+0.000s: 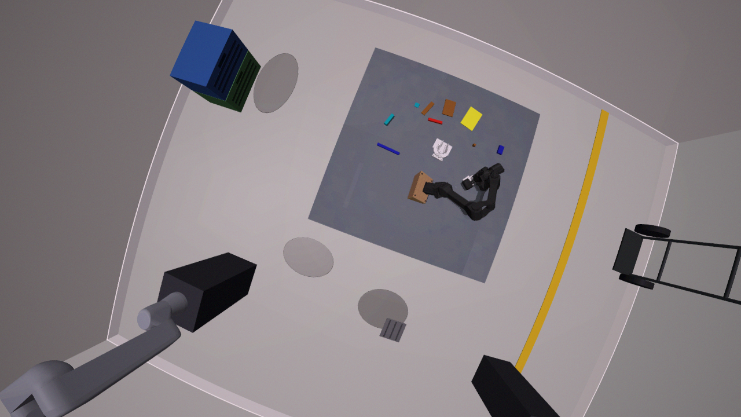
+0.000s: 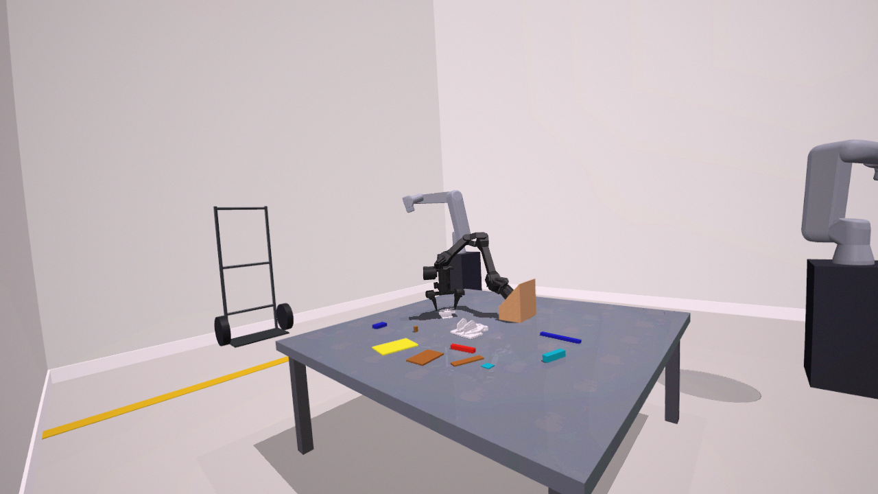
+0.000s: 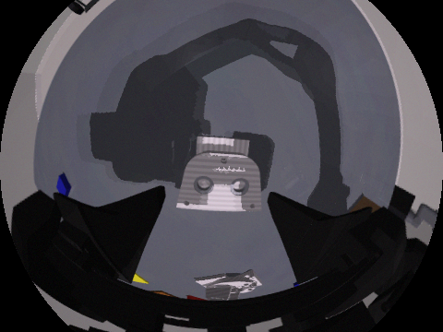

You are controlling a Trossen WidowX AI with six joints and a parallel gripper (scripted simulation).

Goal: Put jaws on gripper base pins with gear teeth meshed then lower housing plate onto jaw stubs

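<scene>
My gripper (image 2: 446, 306) (image 3: 218, 195) is open, pointing down, with nothing between its fingers. The white housing plate (image 1: 468, 178) (image 2: 446, 314) (image 3: 221, 200) lies flat on the table below the fingertips; the wrist view shows its two round holes, and the plate sits ahead of and between the jaws. My arm partly hides it in the top view. The white gripper base (image 1: 441, 149) (image 2: 469, 335) (image 3: 231, 281) lies apart from it, nearer the loose blocks. The two white jaws (image 2: 463, 326) appear to stand on the base. Whether their teeth mesh is too small to tell.
A wooden wedge block (image 1: 420, 186) (image 2: 525, 300) stands at my arm's foot. A small blue block (image 1: 499, 149) (image 2: 379, 324) (image 3: 64, 184), yellow plate (image 1: 471, 118) (image 2: 394, 346), red bar (image 1: 435, 120) (image 2: 462, 348) and long blue bar (image 1: 388, 149) (image 2: 560, 337) lie around the base, with brown and teal pieces.
</scene>
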